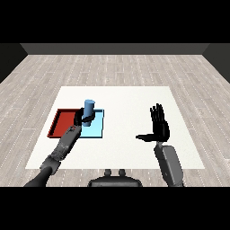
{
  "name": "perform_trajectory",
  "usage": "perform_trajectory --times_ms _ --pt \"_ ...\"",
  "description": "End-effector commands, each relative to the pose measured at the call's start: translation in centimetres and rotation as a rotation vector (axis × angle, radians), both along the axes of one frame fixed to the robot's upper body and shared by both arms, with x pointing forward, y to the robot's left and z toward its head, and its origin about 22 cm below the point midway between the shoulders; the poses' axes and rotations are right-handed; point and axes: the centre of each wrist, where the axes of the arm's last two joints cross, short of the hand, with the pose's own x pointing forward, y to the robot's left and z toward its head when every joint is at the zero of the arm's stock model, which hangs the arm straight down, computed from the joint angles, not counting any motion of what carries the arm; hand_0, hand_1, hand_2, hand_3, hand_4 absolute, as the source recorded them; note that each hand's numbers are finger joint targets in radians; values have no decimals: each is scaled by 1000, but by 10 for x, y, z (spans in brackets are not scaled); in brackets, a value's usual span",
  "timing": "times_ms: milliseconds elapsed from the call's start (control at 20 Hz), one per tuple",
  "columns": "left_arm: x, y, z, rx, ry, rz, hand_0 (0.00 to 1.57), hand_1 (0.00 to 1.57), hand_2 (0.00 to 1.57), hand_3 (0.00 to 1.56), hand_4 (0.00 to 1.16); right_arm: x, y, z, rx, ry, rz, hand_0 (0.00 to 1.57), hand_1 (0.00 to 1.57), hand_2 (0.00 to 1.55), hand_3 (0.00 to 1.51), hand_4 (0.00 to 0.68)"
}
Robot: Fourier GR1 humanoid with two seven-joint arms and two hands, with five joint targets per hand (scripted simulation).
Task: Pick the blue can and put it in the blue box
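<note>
The red tray (60,122) lies just left of the left hand (83,117), whose fingers curl round the upright blue can (89,111). Hand and can are over the light blue tray (98,128). Well to their right, the right hand (159,126) hovers above the white tabletop (126,99), fingers straight, thumb spread.

This is looking like a bare test room set up for robot handling work, not a home or a shop. A plain white table (130,96) is standing alone on a floor of pale grey wood planks (112,67), with a dark wall (112,48) running along the far side. Nothing is showing at the table except the robot, a blue can in its left hand, and a red tray (60,121) and a light blue tray (99,128) lying side by side, giving the place the spare look of a lab.
</note>
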Motion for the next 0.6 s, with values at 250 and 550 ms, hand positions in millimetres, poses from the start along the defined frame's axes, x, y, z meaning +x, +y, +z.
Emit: perform_trajectory --times_ms 250,550 --pt "3 -6 -28 93 252 47 1571 1571 1571 1453 983 14 -4 -33 58 55 -31 0 0 0 0 0" --pt "-21 -13 -59 13 348 149 1146 1146 1136 1057 889 24 -4 -16 29 59 -47 0 0 0 0 0"
